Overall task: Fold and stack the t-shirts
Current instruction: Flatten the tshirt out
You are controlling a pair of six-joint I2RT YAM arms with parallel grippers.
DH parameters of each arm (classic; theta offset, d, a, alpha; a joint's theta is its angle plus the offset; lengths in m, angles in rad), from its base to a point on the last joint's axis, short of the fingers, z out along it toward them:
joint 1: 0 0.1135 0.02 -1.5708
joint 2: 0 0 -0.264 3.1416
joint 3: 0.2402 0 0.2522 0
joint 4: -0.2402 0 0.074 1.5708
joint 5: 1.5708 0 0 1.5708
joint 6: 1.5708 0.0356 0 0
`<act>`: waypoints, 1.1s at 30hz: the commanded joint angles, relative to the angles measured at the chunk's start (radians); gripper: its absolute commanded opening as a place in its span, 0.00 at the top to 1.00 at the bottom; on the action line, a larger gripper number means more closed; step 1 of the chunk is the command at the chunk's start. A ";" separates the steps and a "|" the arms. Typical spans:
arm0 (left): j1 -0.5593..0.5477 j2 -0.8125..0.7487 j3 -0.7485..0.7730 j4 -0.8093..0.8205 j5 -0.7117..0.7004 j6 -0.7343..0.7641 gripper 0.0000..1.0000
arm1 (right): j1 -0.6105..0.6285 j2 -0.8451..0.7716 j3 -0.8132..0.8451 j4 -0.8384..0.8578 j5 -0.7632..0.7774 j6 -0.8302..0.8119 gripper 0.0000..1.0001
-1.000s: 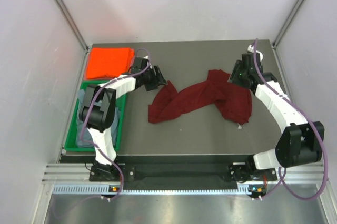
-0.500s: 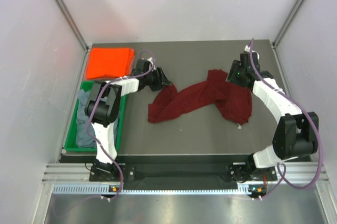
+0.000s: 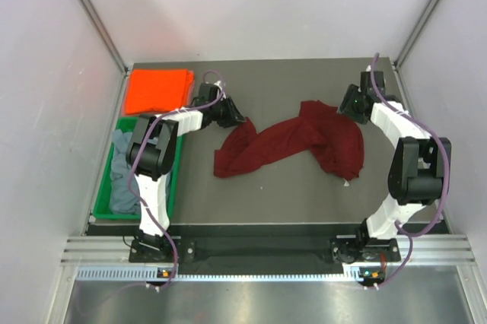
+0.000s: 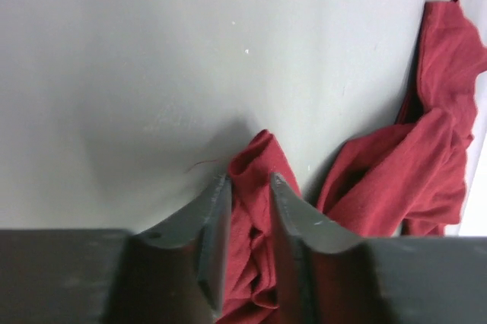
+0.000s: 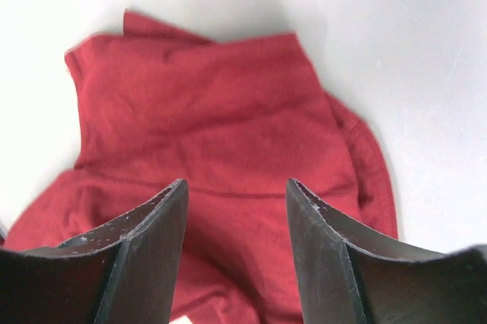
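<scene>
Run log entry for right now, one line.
left gripper: jaws straddling fold of maroon t-shirt, grip unconfirmed | right gripper: open over same shirt | orange t-shirt: folded, far-left | grey-blue t-shirt: in green tray

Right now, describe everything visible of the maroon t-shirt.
The maroon t-shirt is soft dark-red cloth, unfolded, lying crumpled in a twisted band across the middle of the table, wider at its right end. A fold at its left end sits between the left fingers; whether pinched is unclear. The right fingers, apart, hang over its right part.
</scene>
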 commanded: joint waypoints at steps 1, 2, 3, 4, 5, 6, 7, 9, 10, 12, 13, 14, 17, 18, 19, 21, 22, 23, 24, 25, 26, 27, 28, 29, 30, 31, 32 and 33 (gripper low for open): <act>-0.006 -0.003 0.040 0.020 0.000 0.001 0.74 | -0.037 0.030 0.065 0.065 -0.010 -0.009 0.45; -0.006 -0.002 0.041 0.012 0.002 0.002 0.81 | -0.040 0.038 0.066 0.074 -0.007 -0.006 0.45; -0.006 -0.002 0.052 0.006 0.005 0.002 1.00 | -0.044 0.050 0.068 0.085 -0.008 -0.005 0.44; -0.006 -0.003 0.055 0.002 0.008 0.001 1.00 | -0.053 0.081 0.083 0.091 -0.016 0.000 0.39; -0.006 -0.011 0.055 0.002 0.011 -0.004 1.00 | -0.060 0.098 0.094 0.094 -0.020 0.008 0.36; -0.006 -0.017 0.057 0.000 0.010 -0.007 1.00 | -0.068 0.117 0.105 0.102 -0.051 0.012 0.33; -0.006 -0.029 0.060 -0.008 0.008 -0.007 1.00 | -0.077 0.150 0.123 0.115 -0.071 0.015 0.30; -0.006 -0.040 0.095 -0.070 -0.019 0.007 1.00 | -0.082 0.190 0.152 0.137 -0.083 0.012 0.30; -0.006 -0.037 0.113 -0.099 -0.024 0.013 1.00 | -0.085 0.232 0.190 0.135 -0.102 0.008 0.30; -0.006 -0.023 0.177 -0.190 -0.033 0.033 0.95 | -0.088 0.275 0.229 0.129 -0.123 0.005 0.31; -0.006 -0.007 0.196 -0.211 -0.030 0.038 0.80 | -0.090 0.306 0.256 0.125 -0.131 0.003 0.31; -0.006 0.001 0.210 -0.224 -0.029 0.042 0.74 | -0.090 0.318 0.266 0.126 -0.132 0.005 0.32; -0.006 0.007 0.190 -0.212 -0.029 0.044 0.61 | -0.090 0.346 0.275 0.134 -0.140 0.005 0.32; -0.006 0.009 0.186 -0.203 -0.024 0.044 0.60 | -0.090 0.351 0.277 0.132 -0.142 0.006 0.32; -0.006 0.017 0.184 -0.195 -0.015 0.045 0.60 | -0.090 0.351 0.272 0.134 -0.140 0.005 0.32; -0.006 0.026 0.186 -0.190 -0.013 0.048 0.60 | -0.090 0.348 0.266 0.137 -0.137 0.002 0.32; -0.006 0.032 0.187 -0.207 -0.029 0.050 0.60 | -0.091 0.340 0.258 0.140 -0.132 0.000 0.32; -0.006 0.033 0.190 -0.216 -0.039 0.057 0.59 | -0.091 0.336 0.254 0.140 -0.131 -0.001 0.32; -0.006 0.032 0.187 -0.224 -0.055 0.061 0.59 | -0.093 0.331 0.249 0.141 -0.128 -0.001 0.32; -0.006 0.026 0.179 -0.226 -0.067 0.065 0.58 | -0.094 0.323 0.238 0.141 -0.123 -0.004 0.32; -0.006 0.021 0.161 -0.210 -0.081 0.067 0.57 | -0.094 0.322 0.237 0.143 -0.122 -0.006 0.32; -0.006 0.020 0.150 -0.197 -0.079 0.065 0.56 | -0.094 0.319 0.234 0.145 -0.120 -0.006 0.32; -0.006 0.021 0.144 -0.183 -0.075 0.065 0.56 | -0.097 0.317 0.229 0.143 -0.120 -0.009 0.32; -0.006 0.024 0.137 -0.166 -0.058 0.061 0.56 | -0.099 0.317 0.226 0.140 -0.119 -0.009 0.32; -0.006 0.032 0.136 -0.144 -0.052 0.055 0.55 | -0.100 0.316 0.226 0.143 -0.120 -0.008 0.32; -0.006 0.047 0.138 -0.138 -0.044 0.047 0.55 | -0.105 0.313 0.223 0.143 -0.119 -0.008 0.32; -0.006 0.053 0.141 -0.127 -0.035 0.036 0.55 | -0.106 0.311 0.221 0.141 -0.119 -0.006 0.32; -0.006 0.061 0.140 -0.109 -0.023 0.030 0.55 | -0.108 0.309 0.220 0.140 -0.117 -0.005 0.32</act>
